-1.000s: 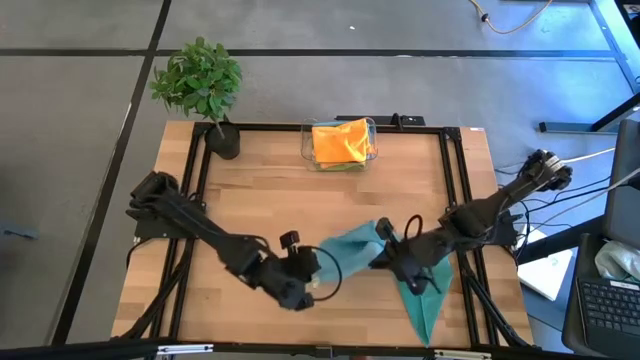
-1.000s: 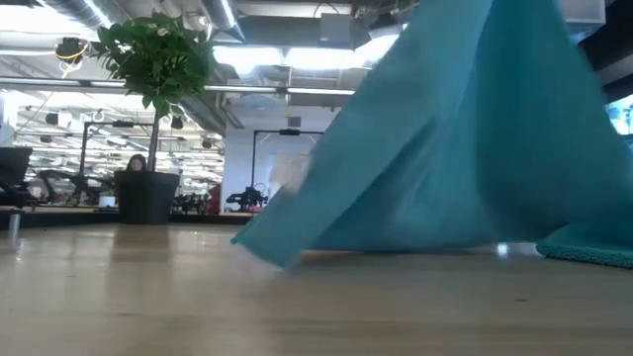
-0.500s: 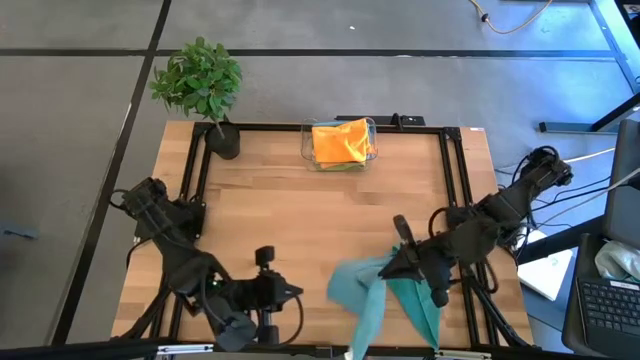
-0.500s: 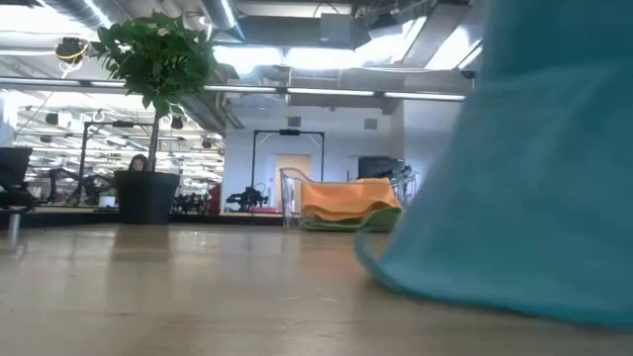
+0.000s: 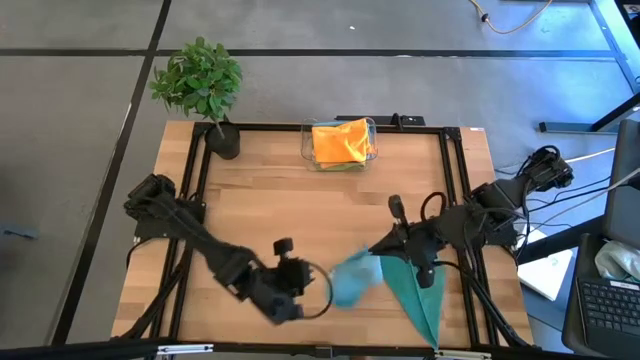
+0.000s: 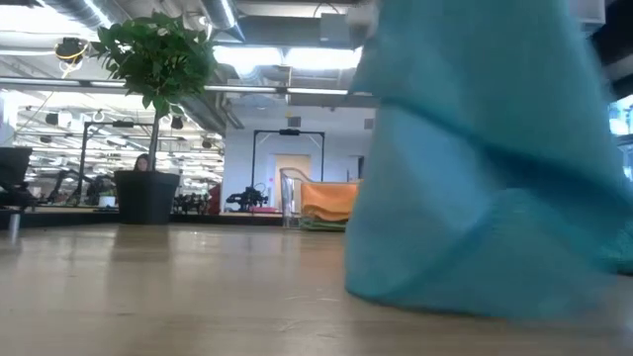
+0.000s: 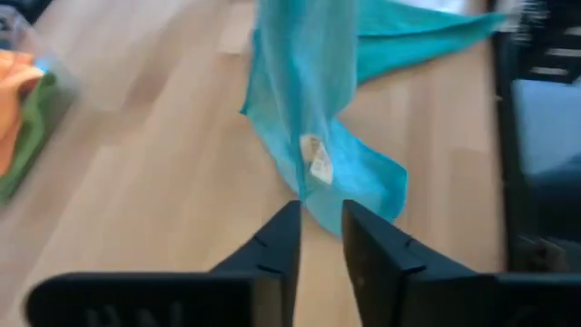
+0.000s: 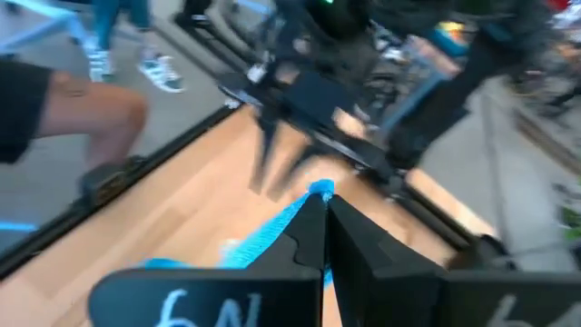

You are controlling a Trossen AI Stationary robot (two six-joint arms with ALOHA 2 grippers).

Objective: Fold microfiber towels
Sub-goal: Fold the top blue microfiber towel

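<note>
- Two arms over the near half of the worktop, a teal towel between them.
- Right pincer: near-centre, fingers clamped on a pinch of the towel; right wrist view shows the cloth edge poking out at the closed fingertips.
- Towel hangs from that grip, partly lifted. Bunched end sags to the left toward the left pincer; a second, darker teal towel lies flat, running to the near right edge of the worktop.
- Low view: towel drapes down and its lower folds rest on the wood.
- Left pincer: near side, left of centre, just beside the bunched end. Fingers narrowly apart, holding nothing; towel with a small white label lies just ahead of the tips.
- Clear bin at the far edge, centre, holds an orange towel on top of a green one. Well apart from both pincers.
- Potted plant at the far left corner.
- Person's legs and sneakers show past the worktop edge in the right wrist view.
</note>
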